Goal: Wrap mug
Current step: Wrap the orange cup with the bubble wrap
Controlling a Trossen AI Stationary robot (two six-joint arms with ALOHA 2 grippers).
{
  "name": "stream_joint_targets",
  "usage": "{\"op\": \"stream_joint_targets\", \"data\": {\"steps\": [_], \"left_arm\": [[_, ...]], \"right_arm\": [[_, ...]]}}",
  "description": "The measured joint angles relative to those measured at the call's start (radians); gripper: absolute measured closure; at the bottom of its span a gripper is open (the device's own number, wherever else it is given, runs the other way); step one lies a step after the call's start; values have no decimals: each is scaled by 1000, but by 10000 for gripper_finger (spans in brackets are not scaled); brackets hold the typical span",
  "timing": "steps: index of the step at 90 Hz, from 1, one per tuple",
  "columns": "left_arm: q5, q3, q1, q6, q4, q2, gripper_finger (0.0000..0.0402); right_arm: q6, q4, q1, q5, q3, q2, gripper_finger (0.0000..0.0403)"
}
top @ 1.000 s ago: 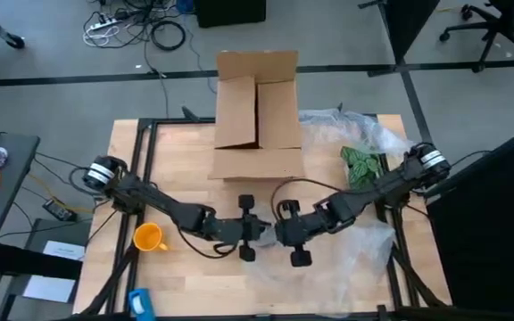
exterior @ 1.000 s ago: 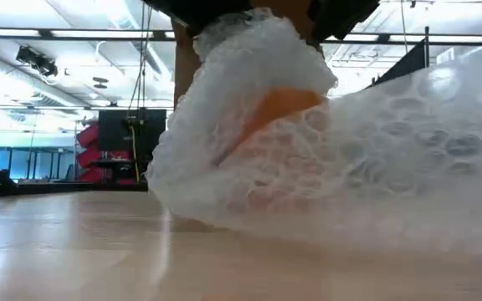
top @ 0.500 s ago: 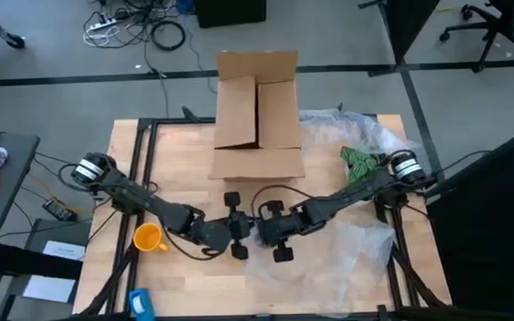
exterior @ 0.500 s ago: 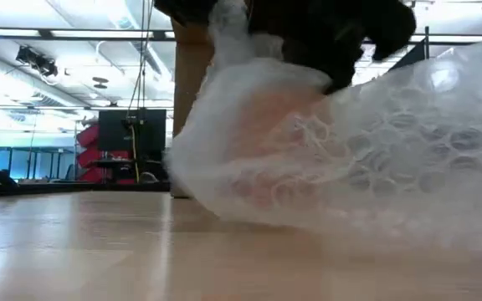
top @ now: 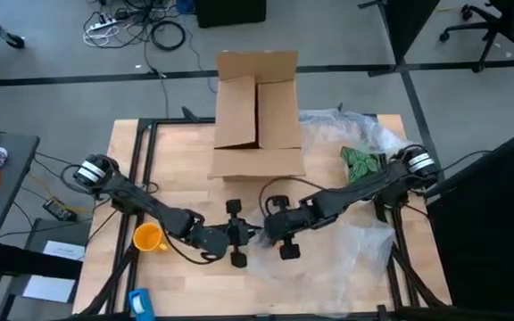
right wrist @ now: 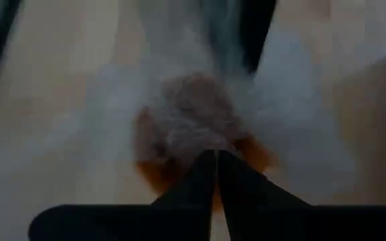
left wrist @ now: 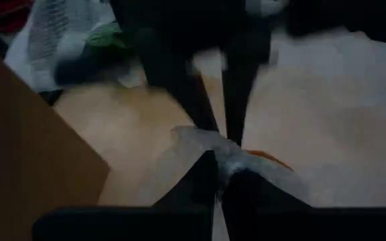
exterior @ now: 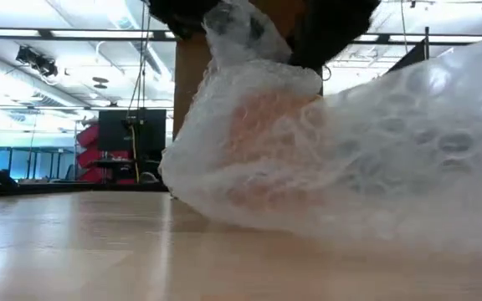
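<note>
A small orange mug (exterior: 262, 125) sits on the table under a clear bubble wrap sheet (exterior: 392, 167), showing in the low view as an orange glow through it; in the right wrist view parts of its orange rim and side show bare around the wrap. The sheet (top: 364, 250) spreads toward the table's right near corner. My left gripper (top: 237, 237) and my right gripper (top: 275, 230) meet above the covered mug at the table's middle, both shut on the wrap. In the high view the grippers hide the mug. My left gripper pinches a bunched-up part of the wrap (left wrist: 203, 142) between its two fingers, coming from the table's left and slanting down. That bunch stands up as a peak (exterior: 233, 29) above the mug. The rest drapes down onto the table. My right gripper pinches the wrap (right wrist: 196, 130) between its two fingers right over the mug's top, coming from the table's right and slanting down. The wrap lies gathered over the mug; how many layers, I cannot tell.
A second, bare orange mug (top: 148, 237) stands near the table's left edge. An open cardboard box (top: 257, 116) stands at the far middle. A green leafy thing (top: 362, 164) lies on crumpled plastic at the far right. Bare wood lies near the front left.
Both grippers have shifted a little toward the table's left, drawing the wrap with them. The mug's orange side, brighter a few seconds ago in the low view, is now veiled by the wrap, which is bunched into a peak above it.
</note>
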Motion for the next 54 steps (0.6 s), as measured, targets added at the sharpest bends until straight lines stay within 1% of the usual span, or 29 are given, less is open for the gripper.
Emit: {"op": "stream_joint_targets", "data": {"steps": [6, 14, 19, 22, 28, 35, 47, 54], "left_arm": [[43, -1, 4, 27, 64, 27, 402], [126, -1, 8, 60, 143, 65, 402], [146, -1, 9, 62, 157, 78, 402], [146, -1, 12, 60, 149, 80, 402], [141, -1, 16, 61, 148, 81, 402], [135, -1, 16, 79, 152, 80, 402], [127, -1, 14, 101, 153, 80, 400], [128, 3, 13, 106, 152, 78, 392]], "right_arm": [[1, -34, 9, 43, 0, -48, 403], [5, -70, 13, 117, 0, -112, 403], [15, -66, 16, 167, 0, -141, 403], [18, -60, 16, 175, 1, -146, 403], [18, -50, 14, 160, 1, -145, 403], [18, -34, 11, 116, 1, -111, 403], [-1, 29, 1, 24, 0, -8, 403], [-10, 71, -11, -13, 0, 57, 403]]}}
